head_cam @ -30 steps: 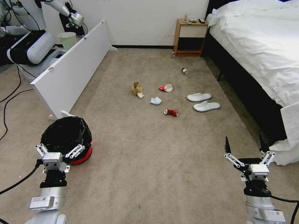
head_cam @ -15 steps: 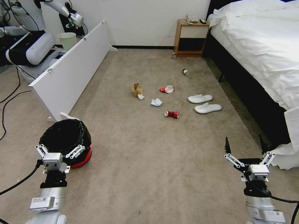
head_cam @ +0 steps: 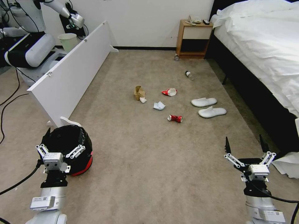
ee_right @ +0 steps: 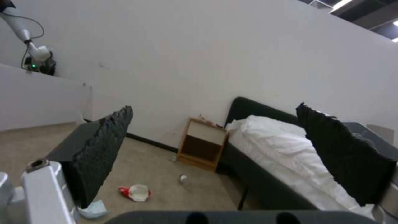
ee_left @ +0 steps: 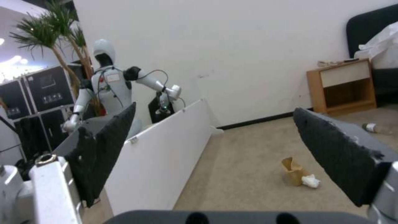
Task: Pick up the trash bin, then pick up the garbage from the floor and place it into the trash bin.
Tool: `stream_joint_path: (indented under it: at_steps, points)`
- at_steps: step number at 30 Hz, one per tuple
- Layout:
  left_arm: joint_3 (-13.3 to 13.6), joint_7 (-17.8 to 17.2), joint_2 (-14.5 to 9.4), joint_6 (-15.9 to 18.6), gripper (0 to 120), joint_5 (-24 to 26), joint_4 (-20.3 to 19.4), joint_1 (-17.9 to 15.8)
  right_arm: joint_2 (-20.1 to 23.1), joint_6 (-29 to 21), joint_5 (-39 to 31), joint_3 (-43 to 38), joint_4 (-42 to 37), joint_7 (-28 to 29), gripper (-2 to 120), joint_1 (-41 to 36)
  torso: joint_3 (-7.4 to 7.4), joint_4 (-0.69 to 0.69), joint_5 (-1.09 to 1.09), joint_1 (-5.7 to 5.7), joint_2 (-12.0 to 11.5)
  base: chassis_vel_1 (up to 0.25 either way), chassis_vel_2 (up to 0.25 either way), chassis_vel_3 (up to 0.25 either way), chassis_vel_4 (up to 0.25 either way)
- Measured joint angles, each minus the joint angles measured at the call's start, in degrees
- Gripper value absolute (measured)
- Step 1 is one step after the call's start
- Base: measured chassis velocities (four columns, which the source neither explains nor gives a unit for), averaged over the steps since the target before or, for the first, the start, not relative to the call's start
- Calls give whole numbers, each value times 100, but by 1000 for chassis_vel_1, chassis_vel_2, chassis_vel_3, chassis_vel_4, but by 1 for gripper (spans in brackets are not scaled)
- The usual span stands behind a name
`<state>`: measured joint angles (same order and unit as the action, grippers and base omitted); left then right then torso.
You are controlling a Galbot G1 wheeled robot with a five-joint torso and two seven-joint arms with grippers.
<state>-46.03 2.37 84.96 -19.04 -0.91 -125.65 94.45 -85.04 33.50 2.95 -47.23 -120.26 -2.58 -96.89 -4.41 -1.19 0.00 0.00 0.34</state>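
Carpet, the beige floor (head_cam: 149, 161) of a bedroom, carries everything the task needs, and the first step, taking hold of the trash bin (head_cam: 69, 146), looks not yet done. The left gripper (head_cam: 60, 148) hangs with its fingers spread wide and nothing between them; the red bin with its black liner stands on the floor directly beyond and below those fingertips, so close in the head view that they overlap its near rim, though whether they touch it cannot be told. The right gripper (head_cam: 246, 147) is likewise released and empty, held low on the other side, well apart from the bin. The garbage lies farther ahead of both grippers, out toward the middle of the room: a brown paper bag (head_cam: 139, 92) with a white crumpled paper (head_cam: 143, 100) just beside it, a pale folded scrap (head_cam: 158, 105), a red-white wrapper (head_cam: 169, 92), a crushed red can (head_cam: 175, 118), a bottle (head_cam: 188, 75) nearer the nightstand (head_cam: 193, 39), and two white slippers (head_cam: 207, 106) toward the bed (head_cam: 264, 46). To do the pickup well, the left gripper should probably come down so that one finger goes inside the rim and the other outside, closing on the firm red wall rather than on loose bag alone, since the crinkly liner could slip or pull free. A level lift would keep the mouth facing up for the litter.
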Motion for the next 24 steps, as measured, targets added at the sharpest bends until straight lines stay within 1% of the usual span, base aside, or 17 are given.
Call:
stream_joint_path:
  at_steps: [5,10,16,17,19,21,24]
  points:
    - [1,0,0,1,100,5,0,-9,-2,1,2,1,5,1,100,5,0,0,0,0,0,42,122,-44,-108]
    - [1,0,0,3,100,12,1,-11,-9,2,12,7,6,1,100,12,0,0,1,0,0,90,185,-95,-161]
    - [-3,0,-2,4,100,18,3,-7,-14,9,17,12,8,0,100,9,0,0,1,0,0,164,221,-162,-228]
    - [-4,0,-3,4,100,18,3,-4,-14,14,18,12,8,1,100,4,0,-1,-3,0,0,173,216,-176,-236]
    - [-9,0,-8,4,100,18,-3,2,-15,16,19,16,8,-1,100,2,0,0,2,0,0,171,237,-173,-230]
    - [-12,0,-11,4,100,20,-4,2,-15,16,20,16,8,-1,100,4,0,0,-2,0,0,164,228,-151,-220]
    - [-16,0,-21,5,100,22,-11,-9,-9,16,19,19,7,-2,100,13,0,0,0,-1,0,174,242,-160,-226]
